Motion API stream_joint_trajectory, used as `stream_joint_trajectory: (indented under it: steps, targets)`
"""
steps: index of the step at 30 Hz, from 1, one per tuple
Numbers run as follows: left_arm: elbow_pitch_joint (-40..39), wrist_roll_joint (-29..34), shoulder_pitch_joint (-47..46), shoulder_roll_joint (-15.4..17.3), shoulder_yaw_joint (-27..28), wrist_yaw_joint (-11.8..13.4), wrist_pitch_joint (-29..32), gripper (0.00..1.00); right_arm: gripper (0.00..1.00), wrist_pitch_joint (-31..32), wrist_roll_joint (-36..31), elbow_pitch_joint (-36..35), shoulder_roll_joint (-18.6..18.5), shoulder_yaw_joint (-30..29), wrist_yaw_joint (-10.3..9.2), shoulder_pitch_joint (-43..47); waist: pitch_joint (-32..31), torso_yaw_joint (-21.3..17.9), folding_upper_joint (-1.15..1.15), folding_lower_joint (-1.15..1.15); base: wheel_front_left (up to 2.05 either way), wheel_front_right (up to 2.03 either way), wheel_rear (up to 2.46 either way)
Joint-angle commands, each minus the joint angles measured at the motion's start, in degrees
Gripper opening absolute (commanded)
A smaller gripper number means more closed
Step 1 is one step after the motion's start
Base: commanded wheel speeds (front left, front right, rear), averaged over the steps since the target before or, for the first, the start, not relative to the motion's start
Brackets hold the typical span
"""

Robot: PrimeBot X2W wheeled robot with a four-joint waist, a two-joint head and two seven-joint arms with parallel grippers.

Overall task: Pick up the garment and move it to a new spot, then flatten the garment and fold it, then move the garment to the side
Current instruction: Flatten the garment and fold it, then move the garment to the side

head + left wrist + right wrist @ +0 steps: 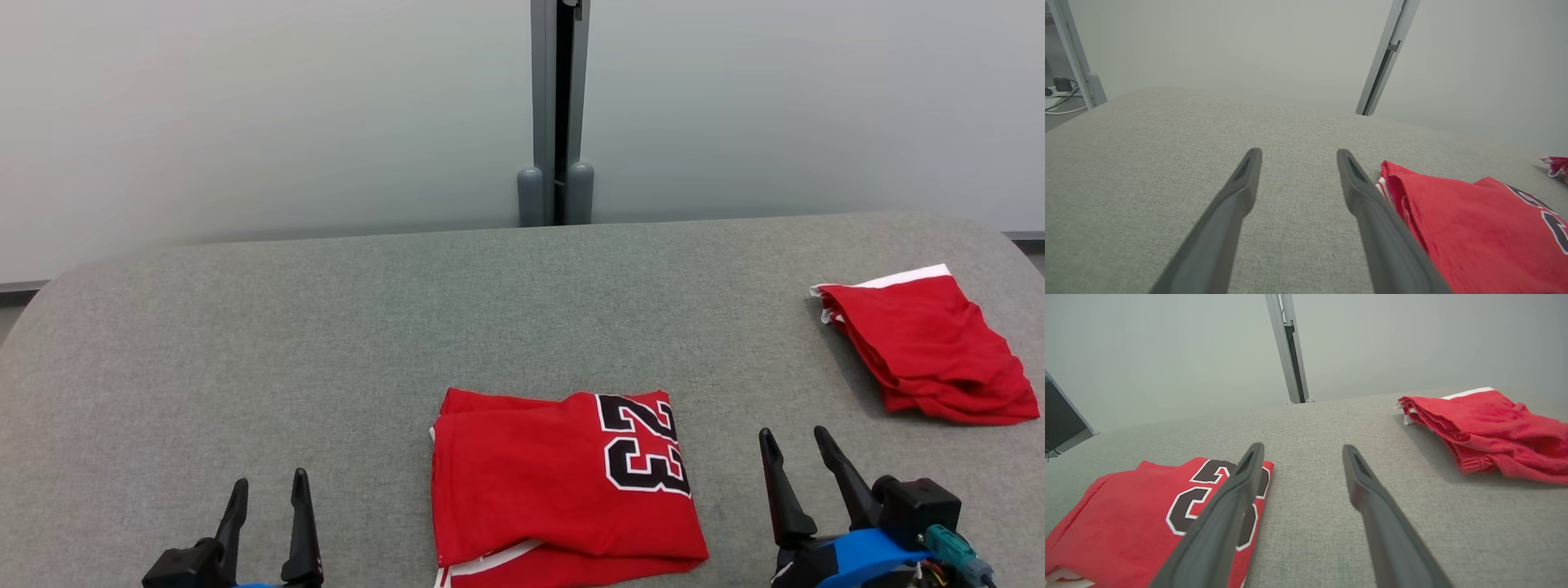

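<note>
A grey, woven-fabric table top [326, 327] with rounded far corners spreads across the head view, its cloth cover smooth and unwrinkled where it is bare. At the middle of its near edge lies a folded red jersey [555, 482] as a flat, roughly square packet, with a black, white-edged "23" turned sideways on its right part and a strip of white trim peeking out along its near fold. Well apart from it, towards the far right corner, lies a red bundle [931, 351], folded more loosely and set at a slant, its layered edges facing left and a white band along its far edge.
</note>
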Motion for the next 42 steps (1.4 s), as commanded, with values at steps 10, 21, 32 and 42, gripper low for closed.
stream_joint_trajectory:
  steps: [10,21,32,42]
  targets:
    - [0.8,1.1,-1.3,-0.6,0.4,-0.7,-0.2,1.00,1.00,0.1,-0.6,1.8,-0.1,0.9,0.00,-0.1,0.3,0.4,0.00,0.00,0.00,0.00,0.00]
    - [1.0,1.9,-3.3,-1.0,1.3,-1.1,-0.2,1.00,1.00,17.1,-0.4,3.5,-0.1,2.0,0.00,-9.8,2.8,2.3,0.00,0.00,0.00,0.00,0.00]
    - [1.7,2.7,-4.7,-2.3,2.8,-2.1,-0.2,1.00,1.00,37.3,-1.3,5.6,-0.1,1.1,0.00,-11.0,6.1,6.6,0.00,0.00,0.00,0.00,0.00]
    - [1.8,4.0,-5.7,-3.0,4.0,-2.9,-0.2,1.00,0.00,35.4,1.1,5.4,0.0,3.3,0.01,-12.3,8.3,6.4,0.00,0.00,0.00,0.00,0.00]
